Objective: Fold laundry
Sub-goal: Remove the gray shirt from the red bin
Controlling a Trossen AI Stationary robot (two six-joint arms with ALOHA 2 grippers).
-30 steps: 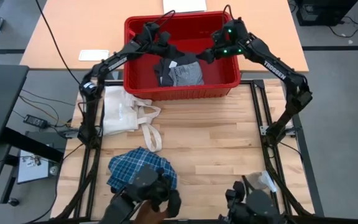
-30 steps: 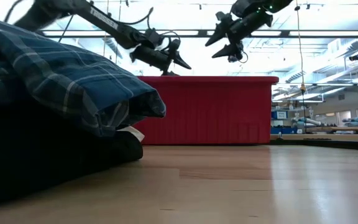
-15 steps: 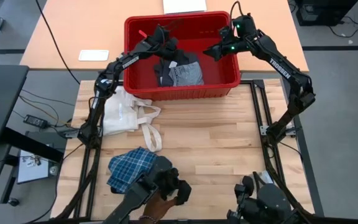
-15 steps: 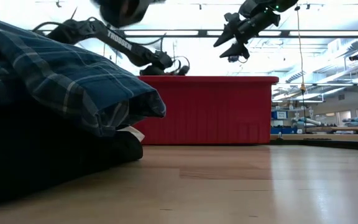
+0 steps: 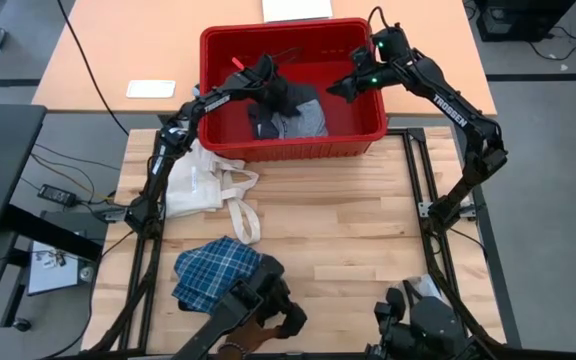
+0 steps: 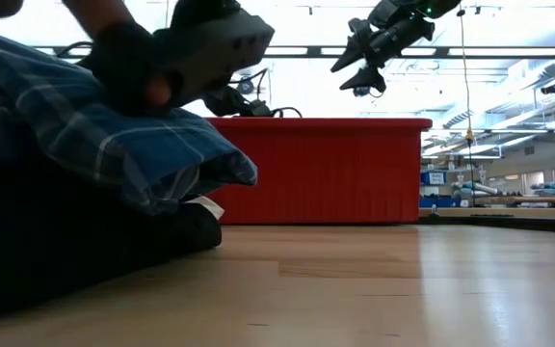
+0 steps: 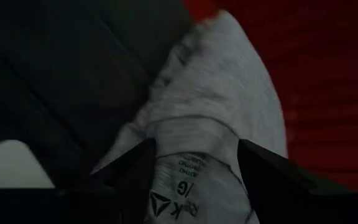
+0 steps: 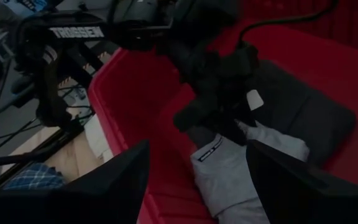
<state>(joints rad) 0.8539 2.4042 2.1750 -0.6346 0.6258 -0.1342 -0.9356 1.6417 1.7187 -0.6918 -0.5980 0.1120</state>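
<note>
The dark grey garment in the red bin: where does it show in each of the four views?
High view: the dark grey garment lies mid-bin, under the left gripper.
Low view: not visible, hidden behind the bin's front wall.
Left wrist view: fills the left and middle, its lighter inner side and label close up.
Right wrist view: on the bin floor, below the left gripper.
Shared landmark: the red bin.

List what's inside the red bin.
Inside the red bin lies the dark garment, grey lining up, with the left gripper down on it. Anything beneath the garment is covered.
</note>
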